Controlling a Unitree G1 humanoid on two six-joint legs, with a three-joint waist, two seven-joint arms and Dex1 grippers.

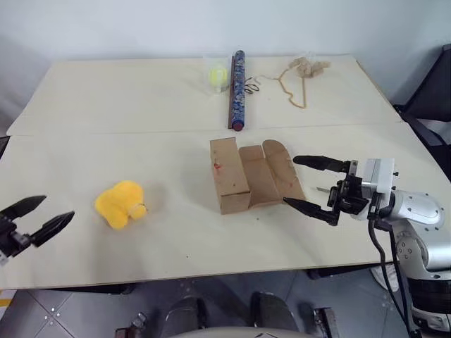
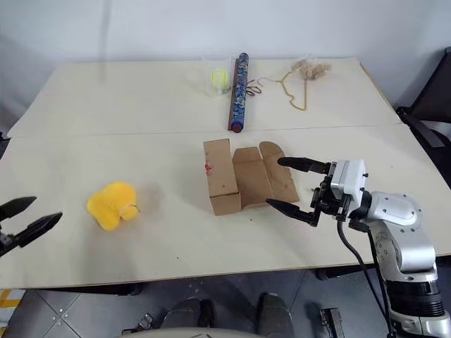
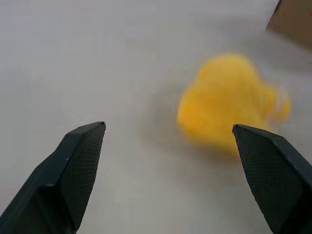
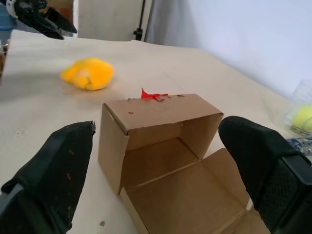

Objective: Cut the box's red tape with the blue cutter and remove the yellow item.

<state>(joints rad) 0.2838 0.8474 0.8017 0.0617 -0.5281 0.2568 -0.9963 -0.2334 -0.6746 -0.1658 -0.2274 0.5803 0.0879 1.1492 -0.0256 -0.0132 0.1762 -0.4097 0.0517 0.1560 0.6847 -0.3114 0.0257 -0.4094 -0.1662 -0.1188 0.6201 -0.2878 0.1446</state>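
We are nearly finishing: the box point(image 1: 250, 176) is lying open mid-table, the yellow item point(image 1: 121, 203) resting near the left edge; both grippers point(image 1: 36, 215) point(image 1: 310, 184) are gaping empty.

A small brown cardboard box point(image 1: 243, 176) lies on its side mid-table point(image 1: 106, 105), flaps open rightward; the soft yellow plush toy point(image 1: 121, 203) sits well left of it, a long dark patterned tube point(image 1: 238, 88) behind.
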